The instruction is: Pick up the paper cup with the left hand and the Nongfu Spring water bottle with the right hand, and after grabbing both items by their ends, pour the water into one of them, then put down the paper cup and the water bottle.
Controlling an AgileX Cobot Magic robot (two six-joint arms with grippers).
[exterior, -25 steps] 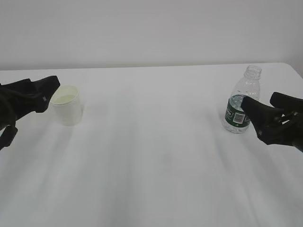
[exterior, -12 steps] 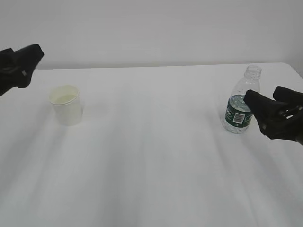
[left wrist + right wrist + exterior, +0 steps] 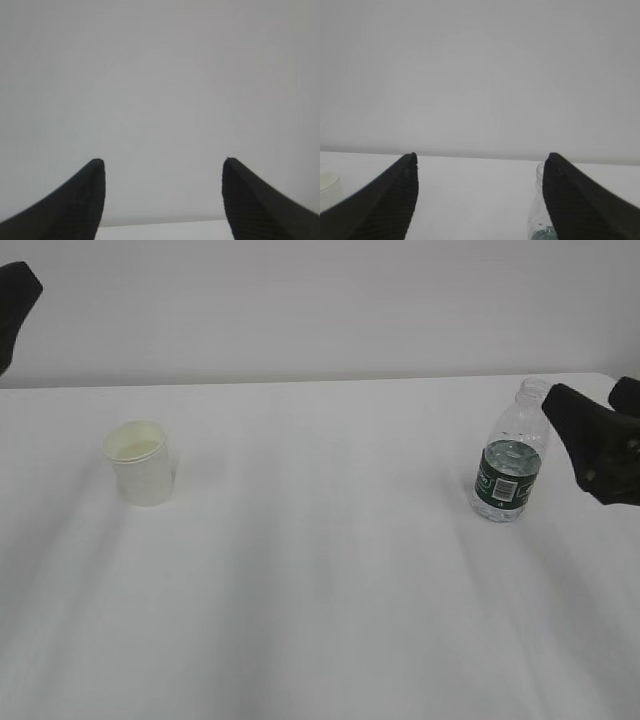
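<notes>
the paper cup [image 3: 141, 461] stands upright on the left of the white table [image 3: 320, 570], nothing touching it. far across on the right stands the nongfu spring water bottle [image 3: 510, 462], capless, with water [image 3: 505, 495] low inside. the right hand [image 3: 605, 435] hangs just beside it, jaws spread, empty. the left hand [image 3: 162, 165] is up in the top-left corner, jaws parted, empty.

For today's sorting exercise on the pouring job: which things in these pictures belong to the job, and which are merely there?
Belong to the job:
- paper cup, upright, left side of table
- water bottle, upright, capless, part full
- left gripper, open, raised away
- right gripper, open, beside the bottle

Merely there:
- white table
- plain wall
</notes>
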